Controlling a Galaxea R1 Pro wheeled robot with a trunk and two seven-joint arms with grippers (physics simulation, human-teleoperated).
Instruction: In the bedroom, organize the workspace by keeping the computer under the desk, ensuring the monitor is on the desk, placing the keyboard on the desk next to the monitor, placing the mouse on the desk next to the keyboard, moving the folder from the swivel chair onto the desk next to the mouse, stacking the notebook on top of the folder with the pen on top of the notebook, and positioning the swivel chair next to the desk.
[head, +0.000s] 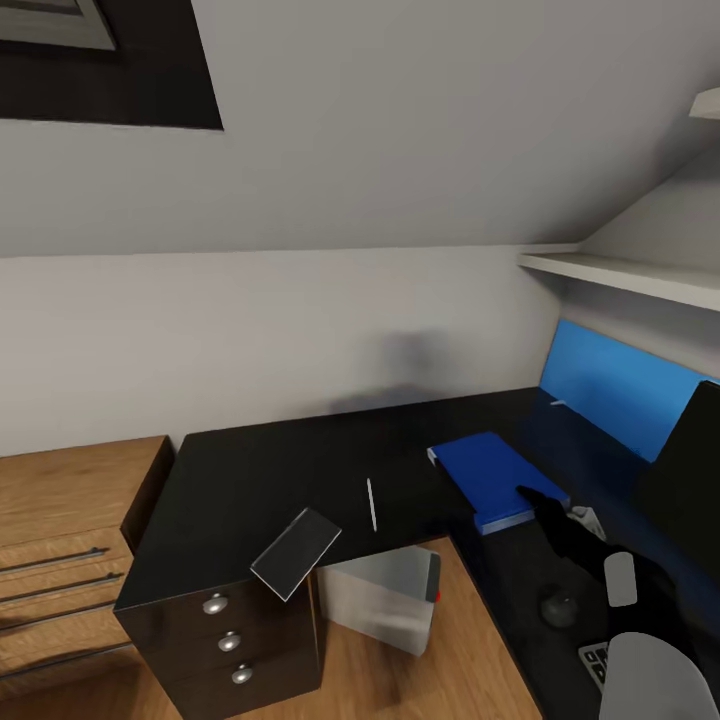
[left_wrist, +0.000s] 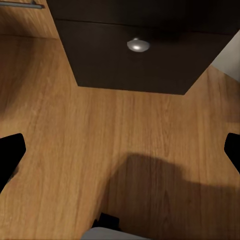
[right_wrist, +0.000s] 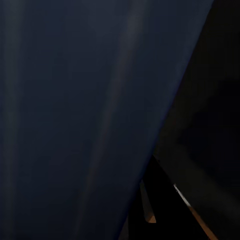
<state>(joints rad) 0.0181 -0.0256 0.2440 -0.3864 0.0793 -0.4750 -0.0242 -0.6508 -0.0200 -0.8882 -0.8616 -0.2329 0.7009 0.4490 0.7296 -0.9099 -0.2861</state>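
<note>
Nearest the head camera, the right arm reaches out over the black desk (head: 250, 480), its dark right claw (head: 545, 505) lying at the near edge of the blue folder (head: 495, 478); whether its jaws are parted or closed cannot be told, nor whether it touches the folder. Just behind that claw, toward the robot, sits the small dark mouse (head: 558, 606), and a corner of the keyboard (head: 597, 662) shows beside the forearm. To the claw's left, well apart from the folder, the thin white pen (head: 371, 503) lies on the desk, and farther left the notebook (head: 295, 553) overhangs the desk's front edge above the drawers (head: 230, 640). Under the desk, between drawers and claw, stands the pale computer (head: 385, 595). Beyond the claw, a long blue wall panel (head: 620, 385) backs the desk. Over the wood floor (left_wrist: 100, 150) hangs the left claw (left_wrist: 120, 150), its fingertips (left_wrist: 10, 152) spread wide and empty, facing a drawer knob (left_wrist: 138, 45).
</note>
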